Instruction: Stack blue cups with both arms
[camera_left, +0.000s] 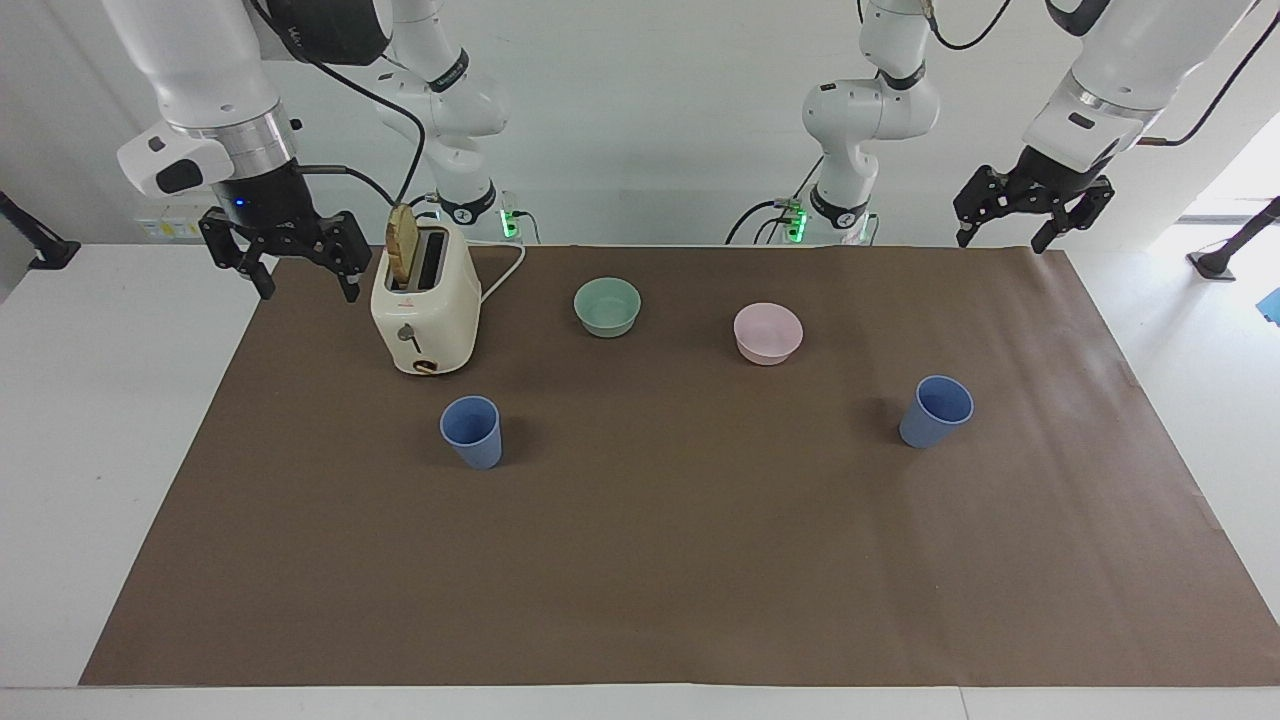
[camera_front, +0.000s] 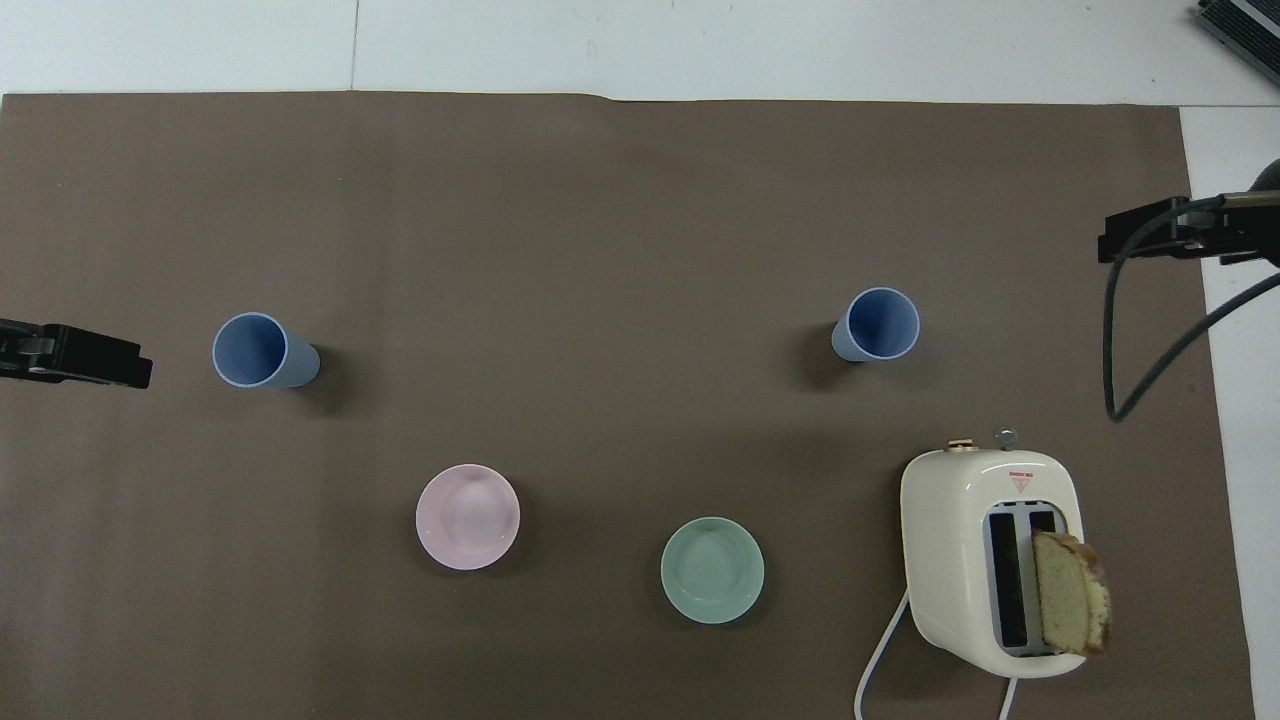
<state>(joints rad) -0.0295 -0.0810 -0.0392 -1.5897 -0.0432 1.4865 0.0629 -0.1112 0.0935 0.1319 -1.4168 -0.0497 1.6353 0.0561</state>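
Observation:
Two blue cups stand upright and apart on the brown mat. One cup (camera_left: 471, 431) (camera_front: 878, 324) stands toward the right arm's end, farther from the robots than the toaster. The other cup (camera_left: 935, 411) (camera_front: 262, 350) stands toward the left arm's end. My right gripper (camera_left: 305, 285) is open and empty, raised over the mat's edge beside the toaster; it also shows in the overhead view (camera_front: 1165, 232). My left gripper (camera_left: 1003, 238) is open and empty, raised over the mat's corner by the robots; its tip shows in the overhead view (camera_front: 95, 358).
A cream toaster (camera_left: 425, 310) (camera_front: 990, 555) with a bread slice (camera_left: 402, 245) sticking out stands toward the right arm's end. A green bowl (camera_left: 607, 306) (camera_front: 712, 570) and a pink bowl (camera_left: 767, 332) (camera_front: 467, 516) sit nearer the robots than the cups.

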